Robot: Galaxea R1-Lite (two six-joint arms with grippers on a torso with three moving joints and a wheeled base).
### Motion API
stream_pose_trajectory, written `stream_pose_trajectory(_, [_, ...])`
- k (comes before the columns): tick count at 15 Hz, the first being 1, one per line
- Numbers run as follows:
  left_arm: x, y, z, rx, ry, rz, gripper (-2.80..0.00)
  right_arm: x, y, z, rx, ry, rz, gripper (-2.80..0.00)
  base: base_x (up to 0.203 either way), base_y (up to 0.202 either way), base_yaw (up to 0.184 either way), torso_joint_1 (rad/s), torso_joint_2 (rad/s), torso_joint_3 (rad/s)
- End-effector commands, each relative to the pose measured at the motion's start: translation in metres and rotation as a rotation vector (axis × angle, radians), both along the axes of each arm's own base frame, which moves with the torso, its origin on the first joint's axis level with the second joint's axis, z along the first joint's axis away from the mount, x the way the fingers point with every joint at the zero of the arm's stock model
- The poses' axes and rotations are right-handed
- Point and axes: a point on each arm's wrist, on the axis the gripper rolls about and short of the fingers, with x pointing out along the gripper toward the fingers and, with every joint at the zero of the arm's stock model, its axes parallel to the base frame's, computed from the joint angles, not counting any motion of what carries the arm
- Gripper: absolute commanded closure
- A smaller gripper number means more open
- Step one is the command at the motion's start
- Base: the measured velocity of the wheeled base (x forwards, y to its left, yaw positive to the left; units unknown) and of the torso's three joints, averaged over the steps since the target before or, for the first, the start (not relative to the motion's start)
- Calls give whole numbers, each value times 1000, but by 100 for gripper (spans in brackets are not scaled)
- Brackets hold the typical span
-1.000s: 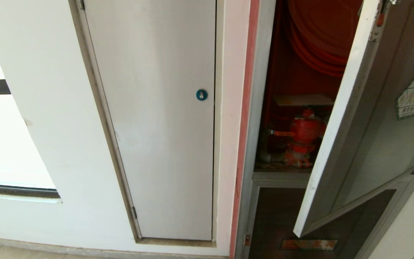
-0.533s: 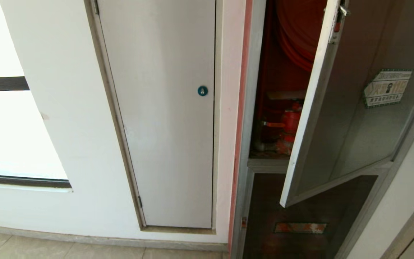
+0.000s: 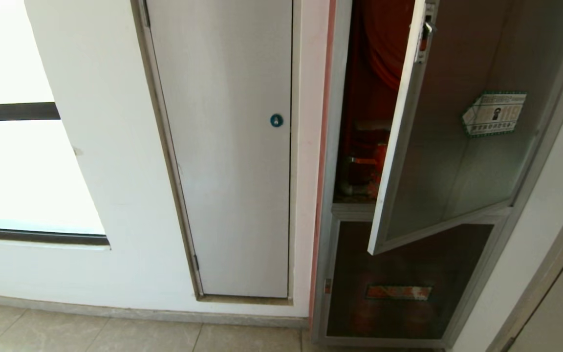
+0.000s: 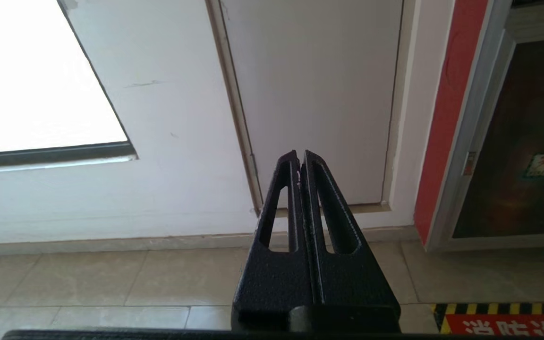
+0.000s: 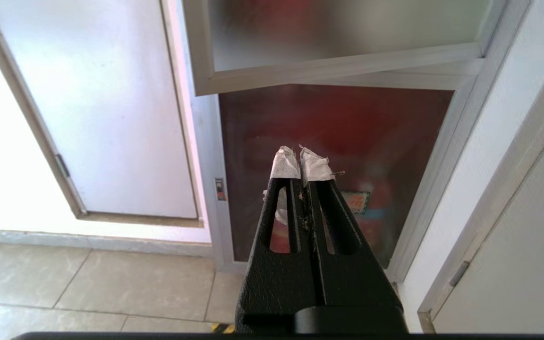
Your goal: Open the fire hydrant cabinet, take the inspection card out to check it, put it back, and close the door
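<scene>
The fire hydrant cabinet (image 3: 340, 161) stands in the white wall at the right of the head view, a red strip (image 3: 324, 146) running down its left edge. Its door (image 3: 457, 146), a silver-framed pane of frosted glass, hangs partly open, hinged at the right, its free edge swung out from the frame. A green-bordered sticker (image 3: 494, 113) sits on the glass and a small latch (image 3: 425, 30) on the free edge near the top. Through the gap between frame and door show a red hose (image 3: 384, 54) above and a red valve (image 3: 372, 166) below. The inspection card cannot be made out in any view. Under the door a smaller dark panel (image 3: 408, 274) with an orange label plate (image 3: 398, 292) is shut. To the left of the cabinet is a plain white door (image 3: 227, 146) with a round blue lock (image 3: 276, 120); further left, a bright window (image 3: 12, 171). Neither arm enters the head view. The left gripper (image 4: 299, 158), fingers pressed together and empty, hangs over the tiled floor (image 4: 111, 283), facing the white door. The right gripper (image 5: 300, 158), its tape-wrapped tips together and holding nothing, faces the lower panel, apart from it.
</scene>
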Motion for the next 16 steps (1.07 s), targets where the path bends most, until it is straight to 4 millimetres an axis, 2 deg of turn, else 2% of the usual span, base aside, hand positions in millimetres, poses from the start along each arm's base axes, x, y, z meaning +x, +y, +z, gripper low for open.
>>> stream_pose_trajectory(1, [0,0,0,-25,2,1,0,0,0,0,0,0,-1,0,0,0,0,0,0,0])
stream_pose_trajectory(8, [0,0,-1,-103,5,14,0,0,0,0,0,0,0,0,0,0,0,0,0,0])
stream_pose_trajectory(16, [0,0,-1,-104,4,18,0,0,0,0,-3,-2,0,0,0,0,0,0,0,0])
